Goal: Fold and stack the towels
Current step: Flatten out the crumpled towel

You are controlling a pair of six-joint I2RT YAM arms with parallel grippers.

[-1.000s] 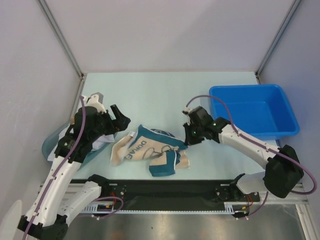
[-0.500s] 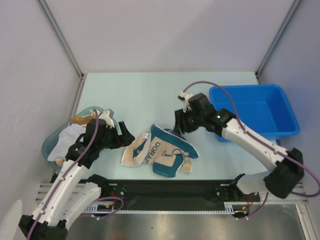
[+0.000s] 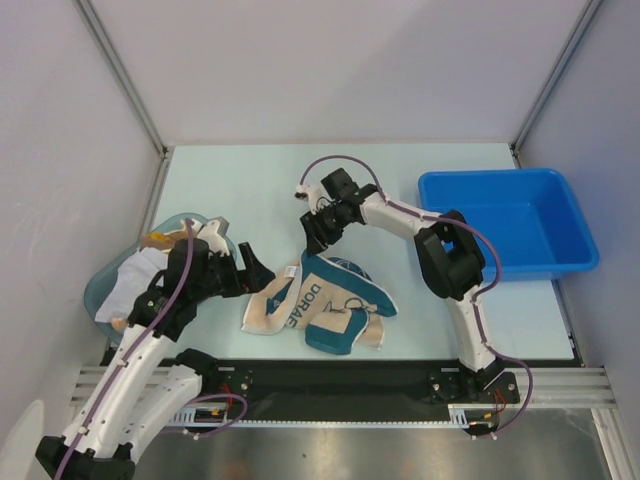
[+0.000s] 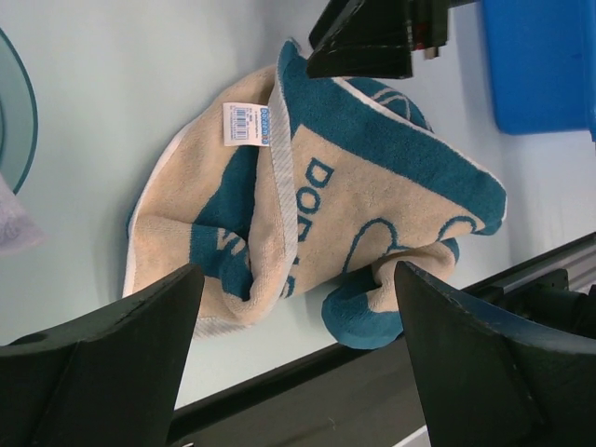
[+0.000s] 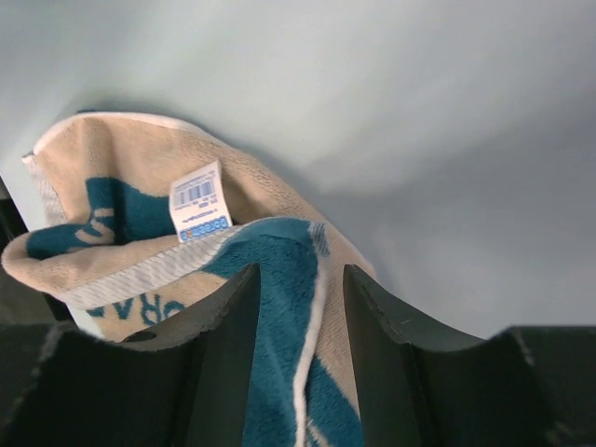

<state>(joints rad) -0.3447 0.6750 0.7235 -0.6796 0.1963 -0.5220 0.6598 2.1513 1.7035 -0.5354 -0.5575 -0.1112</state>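
Crumpled teal-and-beige towel [image 3: 330, 300] lies on the table [image 3: 250, 180], lower middle of frame. The left pincer [image 3: 254, 264] gapes wide just beside its left edge. The right pincer [image 3: 318, 236], half-parted and empty, hovers over its top corner. Flattening it likely calls for pinching single-layer corners, not bunched folds.

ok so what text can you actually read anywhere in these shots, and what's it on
"DORAE": teal letters on the beige face of the towel; the word runs on under a fold.
Other teal letter fragments on the towel's crumpled part: cut off by folds, not readable.
White tag on the towel's edge: a barcode and a blue strip of print, too small to read.
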